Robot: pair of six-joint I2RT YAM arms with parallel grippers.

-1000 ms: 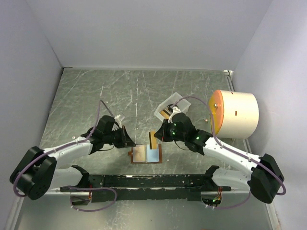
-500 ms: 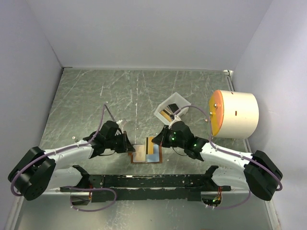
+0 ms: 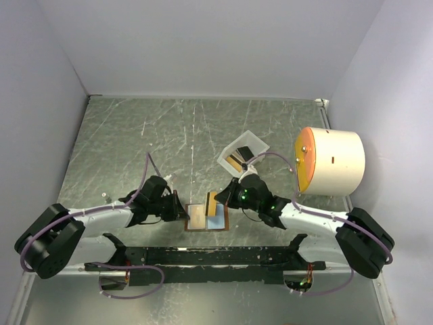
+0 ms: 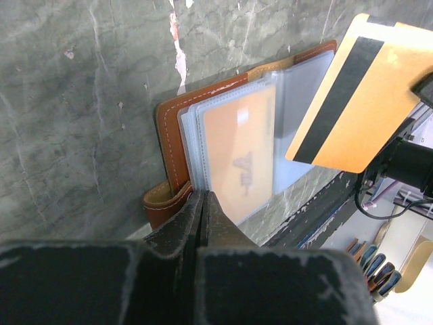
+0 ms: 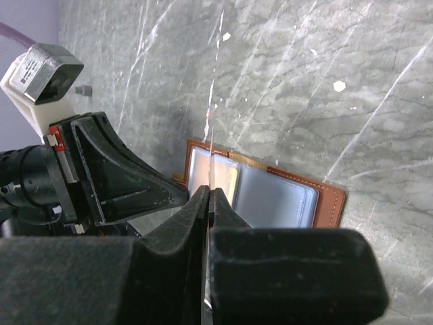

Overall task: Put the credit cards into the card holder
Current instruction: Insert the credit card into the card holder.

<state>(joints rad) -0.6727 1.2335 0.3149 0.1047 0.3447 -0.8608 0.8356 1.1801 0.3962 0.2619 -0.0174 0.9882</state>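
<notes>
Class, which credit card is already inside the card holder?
The plain orange card lying flat under a clear pocket of the card holder. The black-striped card hangs above it, pinched by the right gripper.

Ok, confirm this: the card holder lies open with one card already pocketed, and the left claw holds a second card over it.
Not the left: the right claw holds that second card, pinched edge-on in the right wrist view. The rest stands.

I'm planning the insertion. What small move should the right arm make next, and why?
Probably lower the striped credit card edge-first toward the empty clear pocket: the right fingers hold it above the open card holder, which the left fingers pinch.
</notes>
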